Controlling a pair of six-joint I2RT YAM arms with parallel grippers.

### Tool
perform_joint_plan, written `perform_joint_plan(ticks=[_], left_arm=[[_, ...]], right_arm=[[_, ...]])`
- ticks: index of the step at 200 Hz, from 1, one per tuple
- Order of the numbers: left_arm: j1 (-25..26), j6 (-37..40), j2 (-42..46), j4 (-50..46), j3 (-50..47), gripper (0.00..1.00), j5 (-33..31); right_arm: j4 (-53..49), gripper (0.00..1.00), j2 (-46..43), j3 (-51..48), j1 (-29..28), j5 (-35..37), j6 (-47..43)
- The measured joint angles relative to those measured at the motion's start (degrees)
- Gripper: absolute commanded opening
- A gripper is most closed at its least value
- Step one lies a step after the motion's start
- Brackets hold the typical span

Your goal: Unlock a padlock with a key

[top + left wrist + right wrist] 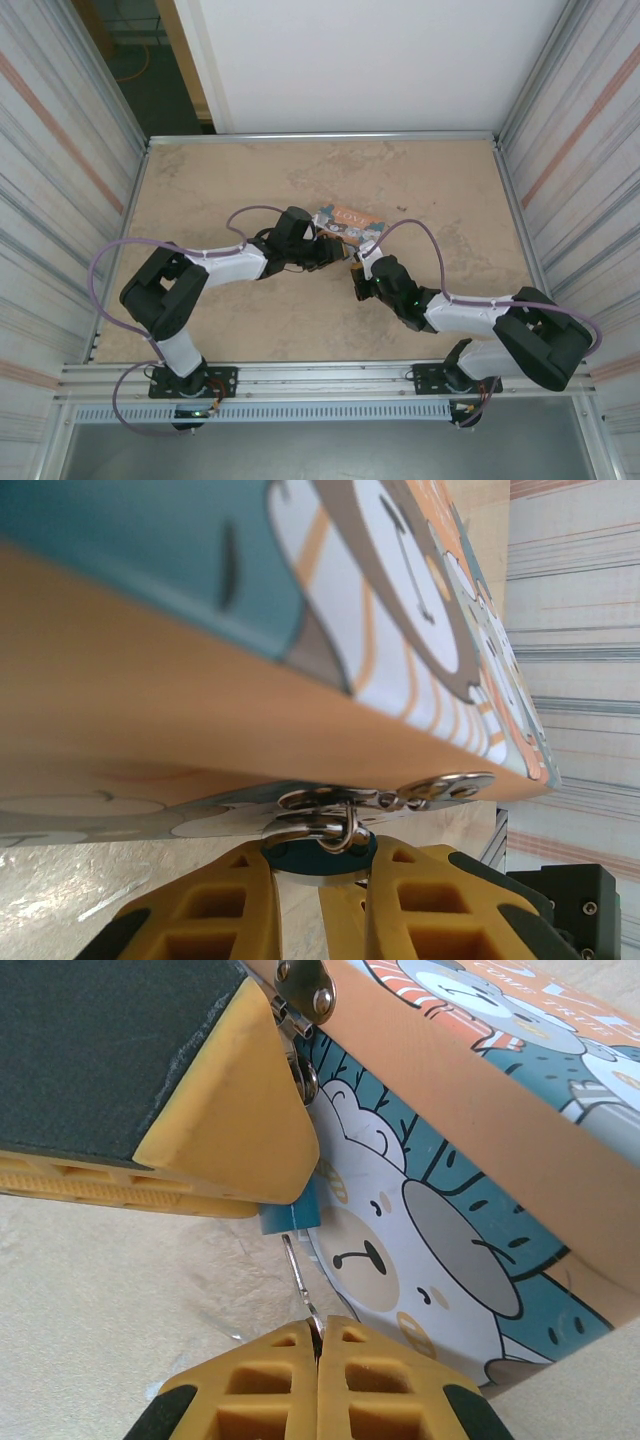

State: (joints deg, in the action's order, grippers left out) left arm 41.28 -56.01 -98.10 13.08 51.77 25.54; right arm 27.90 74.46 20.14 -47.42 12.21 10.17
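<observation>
The tiny blue-teal padlock (318, 853) hangs by its thin silver shackle (345, 828) from the metal hasp of the orange bear-picture tin (180, 700). My left gripper (322, 862) is shut on the padlock's body, one yellow finger on each side. In the right wrist view the padlock (290, 1215) peeks out under the left gripper's finger (235, 1120). My right gripper (318, 1328) is shut on a thin silver key (297, 1265), whose tip reaches the padlock's lower face. Seen from the top, both grippers meet at the tin's (345, 220) near edge.
The tin stands on a beige tabletop (230, 170) with metal rails around it and striped walls (60, 140) on both sides. Purple cables (130, 245) loop over the arms. Bare table lies behind and to the sides of the tin.
</observation>
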Motion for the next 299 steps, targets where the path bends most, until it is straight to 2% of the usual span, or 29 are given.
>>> perform_joint_plan(ticks=[161,299], left_arm=[[0.0,-0.46,0.09,0.07,-0.04,0.11,-0.02],[0.15,-1.97,0.94,0.42,-0.04,0.11,-0.9]], right_arm=[[0.87,0.0,0.33,0.0,-1.01,2.62,-0.15],[7.56,0.0,2.58,-0.72,-1.95,5.38,-1.95]])
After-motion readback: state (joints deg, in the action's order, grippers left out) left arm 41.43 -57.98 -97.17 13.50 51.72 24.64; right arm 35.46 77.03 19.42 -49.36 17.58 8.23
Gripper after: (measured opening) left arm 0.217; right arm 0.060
